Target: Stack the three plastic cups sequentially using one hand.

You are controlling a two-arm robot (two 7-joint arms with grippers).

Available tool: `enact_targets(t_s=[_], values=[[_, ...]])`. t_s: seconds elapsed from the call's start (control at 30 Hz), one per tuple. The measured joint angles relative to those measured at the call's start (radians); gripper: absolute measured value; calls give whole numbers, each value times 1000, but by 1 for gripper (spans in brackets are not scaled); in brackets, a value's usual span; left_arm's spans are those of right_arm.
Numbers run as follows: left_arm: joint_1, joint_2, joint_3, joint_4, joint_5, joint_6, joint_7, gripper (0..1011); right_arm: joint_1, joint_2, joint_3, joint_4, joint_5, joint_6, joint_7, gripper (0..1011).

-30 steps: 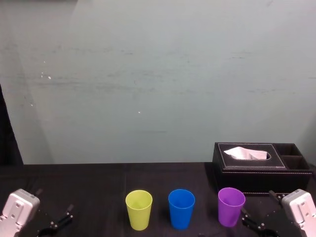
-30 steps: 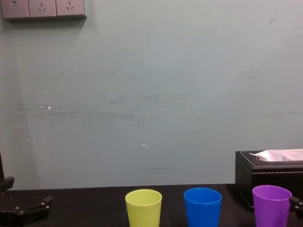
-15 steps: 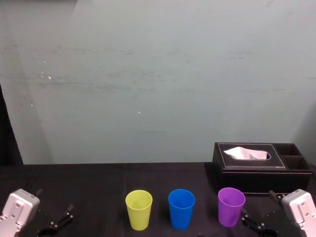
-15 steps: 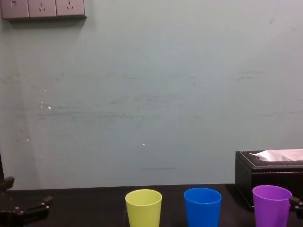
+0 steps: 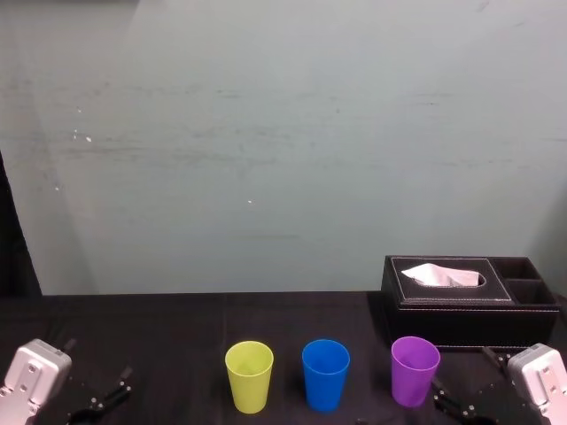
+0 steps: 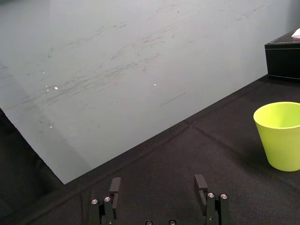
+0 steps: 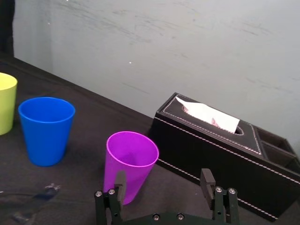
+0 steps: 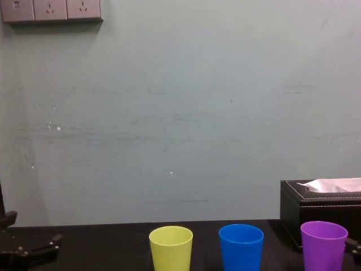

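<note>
Right gripper (image 7: 163, 177) dipped, fingers (image 7: 206, 179) spread near empty purple cup (image 7: 133, 161); left gripper (image 6: 158, 180) spread too.

- The head view looks forward and down from high over the near edge of the counter (image 5: 159, 319), facing the far wall (image 5: 266, 133).
- The chest view sits lower, but still above the cup rims. Both share the yellow cup (image 5: 249, 375), blue cup (image 5: 325, 374), purple cup (image 5: 415, 370) and box (image 5: 469, 301).
- The left wrist view looks low across the counter past the spread left hand (image 6: 158, 180), with the yellow cup to its right.
- The right wrist view looks past the spread right hand (image 7: 163, 173), close to the purple cup and box.
</note>
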Motion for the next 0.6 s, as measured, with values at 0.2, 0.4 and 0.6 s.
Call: enact_targets(t_s=[0.2,0.4,0.6], values=[[0,0,0,0,0,0,0,1000,-36,-8,28,-31,51,18,53,1003],[0,0,0,0,0,0,0,1000,-74,-18,57,-75,136,78,115,1003],[0,0,0,0,0,0,0,1000,-78,-29,69,-96,169,173,134,1003]])
